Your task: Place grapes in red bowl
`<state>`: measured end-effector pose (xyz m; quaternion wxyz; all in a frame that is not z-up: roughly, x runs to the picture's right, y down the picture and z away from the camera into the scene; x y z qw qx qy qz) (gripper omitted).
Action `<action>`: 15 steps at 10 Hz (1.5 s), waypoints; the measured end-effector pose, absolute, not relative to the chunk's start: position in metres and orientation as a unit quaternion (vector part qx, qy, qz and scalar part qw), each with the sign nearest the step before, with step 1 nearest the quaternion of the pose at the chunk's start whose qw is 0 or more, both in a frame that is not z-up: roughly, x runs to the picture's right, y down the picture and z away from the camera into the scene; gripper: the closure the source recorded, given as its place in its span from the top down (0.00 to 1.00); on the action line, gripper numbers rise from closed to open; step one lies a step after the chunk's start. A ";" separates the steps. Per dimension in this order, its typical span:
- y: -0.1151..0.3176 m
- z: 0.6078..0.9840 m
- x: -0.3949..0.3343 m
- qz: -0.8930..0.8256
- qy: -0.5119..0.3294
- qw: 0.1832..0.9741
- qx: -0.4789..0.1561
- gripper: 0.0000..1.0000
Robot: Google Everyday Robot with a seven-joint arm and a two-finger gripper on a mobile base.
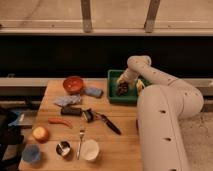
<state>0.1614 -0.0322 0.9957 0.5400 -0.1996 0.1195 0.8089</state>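
Gripper (123, 83) low in green bin (113, 75), at grapes (122, 91); open or closed, cannot tell.

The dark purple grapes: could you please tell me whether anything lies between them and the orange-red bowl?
Yes. The dark purple grapes sit in a green tray, gripper just above them; the tray's left wall and a flat blue object lie toward the round orange-red bowl.

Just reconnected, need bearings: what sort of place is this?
Likely an indoor tabletop test setup: wooden table with a red bowl, fork, and a green bin where the gripper is at the grapes.
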 end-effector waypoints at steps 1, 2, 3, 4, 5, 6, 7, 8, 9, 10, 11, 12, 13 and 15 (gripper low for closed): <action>-0.030 0.996 0.161 0.808 0.122 0.540 -0.203 0.35; -0.028 0.995 0.160 0.804 0.121 0.544 -0.206 0.26; -0.026 0.992 0.160 0.801 0.119 0.548 -0.209 0.16; -0.025 0.989 0.160 0.798 0.117 0.552 -0.213 0.06; -0.026 0.983 0.161 0.796 0.112 0.552 -0.220 0.01; -0.031 0.971 0.163 0.795 0.101 0.554 -0.225 0.00; -0.037 0.962 0.163 0.795 0.092 0.556 -0.226 0.00; -0.046 0.948 0.163 0.795 0.079 0.558 -0.227 0.00; -0.057 0.930 0.162 0.794 0.060 0.561 -0.226 0.00; -0.066 0.916 0.160 0.792 0.045 0.565 -0.226 0.00; -0.078 0.898 0.155 0.789 0.025 0.571 -0.226 0.00; -0.089 0.881 0.149 0.785 0.006 0.577 -0.226 0.00; -0.099 0.863 0.143 0.780 -0.014 0.583 -0.228 0.00; -0.118 0.828 0.123 0.764 -0.056 0.599 -0.235 0.00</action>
